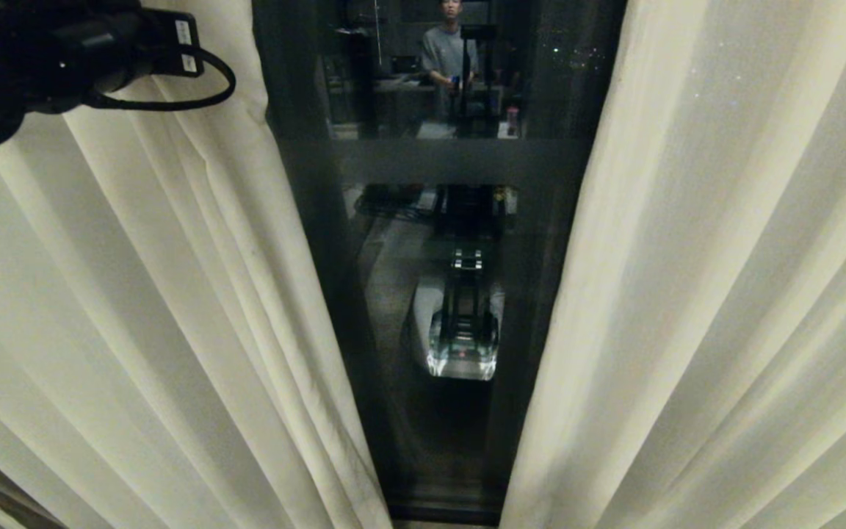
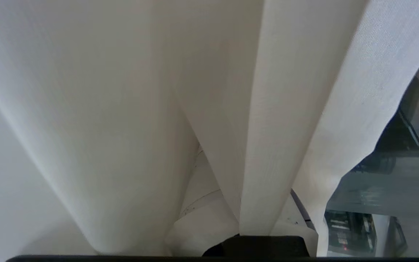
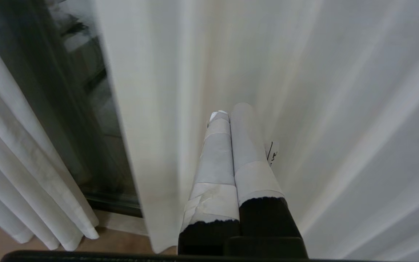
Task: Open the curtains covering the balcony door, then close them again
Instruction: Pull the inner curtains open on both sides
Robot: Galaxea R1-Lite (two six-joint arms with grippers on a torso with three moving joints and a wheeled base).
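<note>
Balcony door (image 1: 460,242) between curtains (image 1: 724,294) — left pincer (image 2: 253,233) pinching fold

1. Open gap between the curtains (image 1: 173,308), tapering toward the floor; it ends at the balcony door (image 1: 460,242) glass, no way through.
2. Left panel folds bunch tight against the gap edge.
3. Right panel pleats hang close, blocking that side.
4. Left arm (image 1: 41,59) sits up at the left panel.

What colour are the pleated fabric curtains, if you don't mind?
Plain cream, unpatterned pleated fabric curtains; best in the head view.
</note>
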